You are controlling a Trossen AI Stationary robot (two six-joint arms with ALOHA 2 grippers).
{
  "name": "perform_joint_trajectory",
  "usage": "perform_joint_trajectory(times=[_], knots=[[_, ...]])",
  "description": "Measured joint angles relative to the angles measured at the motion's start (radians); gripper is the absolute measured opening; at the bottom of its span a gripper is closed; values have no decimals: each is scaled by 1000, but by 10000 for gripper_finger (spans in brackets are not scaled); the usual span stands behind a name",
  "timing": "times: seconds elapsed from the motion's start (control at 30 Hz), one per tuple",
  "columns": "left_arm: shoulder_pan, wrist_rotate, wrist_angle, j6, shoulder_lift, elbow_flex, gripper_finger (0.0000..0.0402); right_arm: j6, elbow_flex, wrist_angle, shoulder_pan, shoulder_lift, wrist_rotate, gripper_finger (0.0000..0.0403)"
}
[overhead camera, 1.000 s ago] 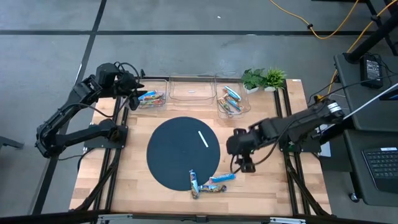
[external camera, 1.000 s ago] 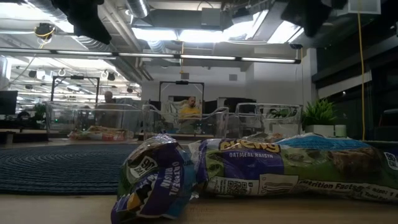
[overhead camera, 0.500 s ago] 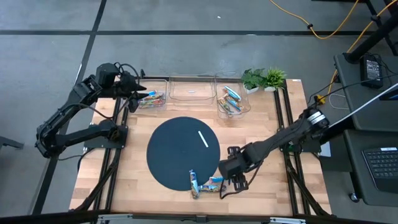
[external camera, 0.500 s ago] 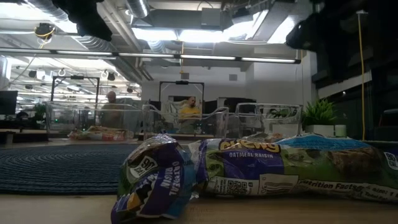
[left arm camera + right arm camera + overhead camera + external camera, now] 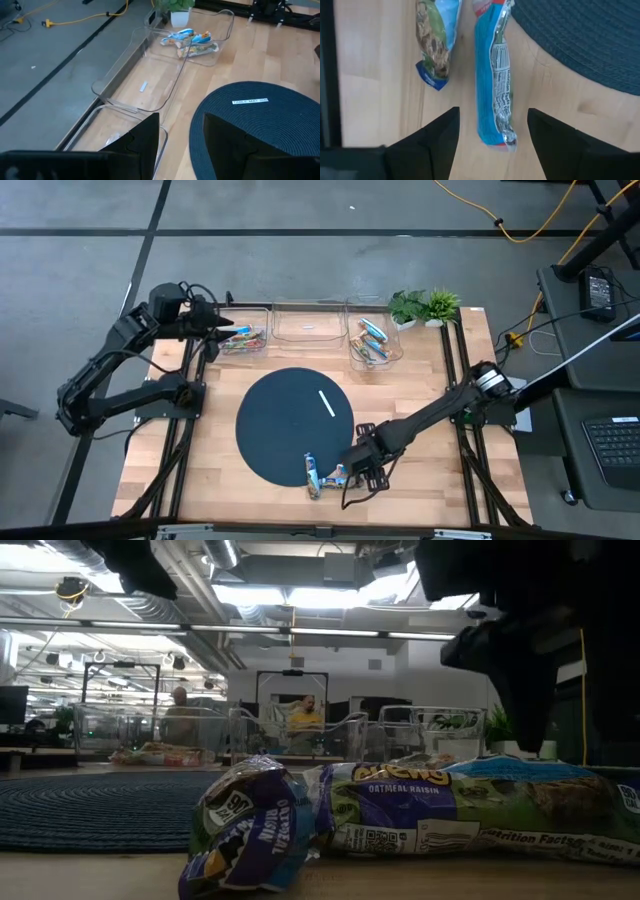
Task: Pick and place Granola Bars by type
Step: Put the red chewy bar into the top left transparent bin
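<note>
- The right gripper (image 5: 492, 145) hangs low over the front edge of the table, its two dark fingers (image 5: 427, 145) spread apart with one end of a blue-wrapped granola bar (image 5: 492, 85) lying between them; nothing is pinched.
- That blue bar lies flat on the wood, just off the rim of the round dark mat (image 5: 580, 40), and a second bar (image 5: 436, 40) with a blue and green wrapper lies just beside it on the side away from the mat.
- From above, the right gripper (image 5: 362, 470) sits just beside a small cluster of loose bars (image 5: 328, 478) at the front rim of the mat (image 5: 280, 420); how many bars are in that cluster is hard to count, perhaps three.
- In the low view two of these bars fill the foreground, a crumpled purple one (image 5: 250, 825) touching a longer green and blue one (image 5: 470, 810), with the right arm's dark bulk above them.
- A thin white strip (image 5: 327, 403) lies on the mat, well apart from the cluster.
- The left gripper (image 5: 215, 330) waits over the left-hand clear bin (image 5: 245, 340) at the back of the table, its fingers (image 5: 145, 145) parted and holding nothing.
- That bin holds a few bars; the middle bin (image 5: 310, 323) holds one small pale piece, and the right-hand bin (image 5: 373, 340) holds several bars with blue wrappers among them.
- Two small potted plants (image 5: 425, 307) stand to the right of the right-hand bin.
- Beyond the table, the low view shows a seated person (image 5: 305, 718).
</note>
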Motion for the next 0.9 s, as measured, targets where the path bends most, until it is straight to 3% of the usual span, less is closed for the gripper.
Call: perform_joint_trajectory(times=[0.5, 0.67, 0.9], knots=[[0, 0, -3, 8, -16, 0, 143, 101, -126, 108, -1, 30, -54, 220], [0, 0, -3, 8, -15, 0, 143, 69, -127, 113, -1, 30, -52, 180], [0, -1, -3, 8, -16, 0, 143, 73, -125, 116, -1, 24, -54, 91]])
